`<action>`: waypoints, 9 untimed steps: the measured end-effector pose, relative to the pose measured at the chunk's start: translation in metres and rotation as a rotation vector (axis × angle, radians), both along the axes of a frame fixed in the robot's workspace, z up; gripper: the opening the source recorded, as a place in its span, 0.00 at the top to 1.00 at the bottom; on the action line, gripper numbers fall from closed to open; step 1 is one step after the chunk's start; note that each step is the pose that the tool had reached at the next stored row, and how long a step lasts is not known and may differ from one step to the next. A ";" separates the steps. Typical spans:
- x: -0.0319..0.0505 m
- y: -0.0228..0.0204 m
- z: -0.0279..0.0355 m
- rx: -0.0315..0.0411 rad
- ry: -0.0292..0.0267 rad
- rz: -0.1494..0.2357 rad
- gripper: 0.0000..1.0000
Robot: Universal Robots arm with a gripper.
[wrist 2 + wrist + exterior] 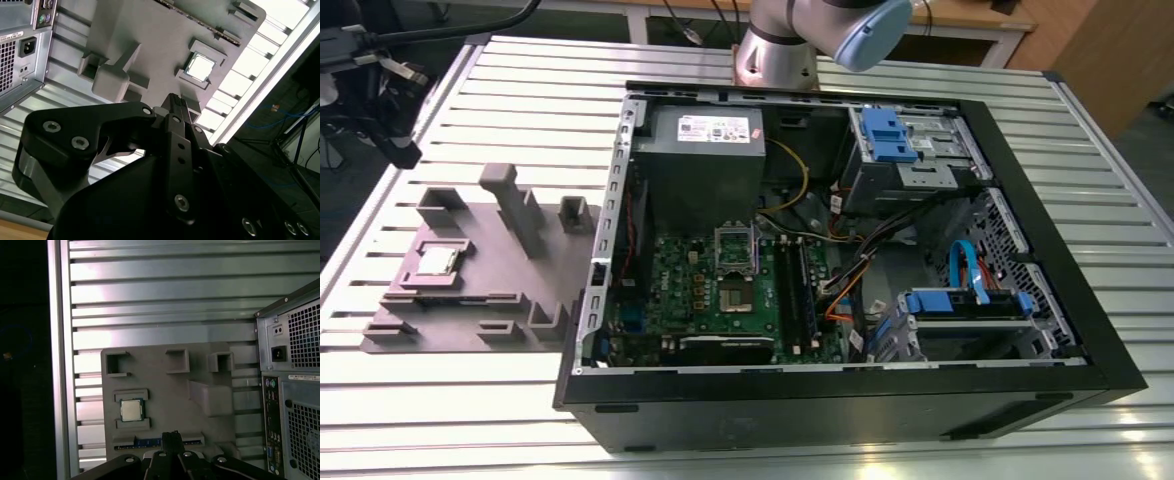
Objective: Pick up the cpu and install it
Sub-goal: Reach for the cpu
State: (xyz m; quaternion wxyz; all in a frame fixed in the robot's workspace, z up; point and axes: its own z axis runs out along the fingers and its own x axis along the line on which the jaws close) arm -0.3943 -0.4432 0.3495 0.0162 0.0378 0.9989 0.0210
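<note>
**Cpu in its recess on the plate, gripper above with nothing held**

The cpu (440, 260) lies flat, metal top up, in a shallow recess of a grey plate (500, 275). Two low bars frame it on opposite sides. It sits near the plate's edge that faces away from the case (854, 400), about halfway along that edge. Raised blocks and posts stand elsewhere on the plate.

The plate lies on the slatted table (454, 420), close to the table's edge at the exterior view's left and just beside the case. Whether plate and case touch, I cannot tell.

Both wrist views show the gripper (176, 102) (172, 436) over the plate. Its fingers are pressed together into one narrow black tip and pinch nothing. The cpu (201, 67) (131, 410) lies uncovered in its recess, apart from that tip.

The case lies open on its side, covering much of the table toward the exterior view's right. Inside it the green motherboard (707, 300) faces up, with the socket (738, 270) near its middle, well apart from the cpu. The arm (781, 45) rises from the table's edge behind the case.
</note>
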 end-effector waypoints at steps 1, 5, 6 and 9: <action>0.0000 0.0000 -0.0004 0.0002 -0.0002 0.000 0.90; 0.0000 0.0000 -0.0005 0.0002 -0.0003 0.000 0.90; 0.0000 0.0000 -0.0005 0.0003 -0.0003 0.000 0.90; 0.0000 0.0000 -0.0010 0.0004 -0.0004 0.000 0.90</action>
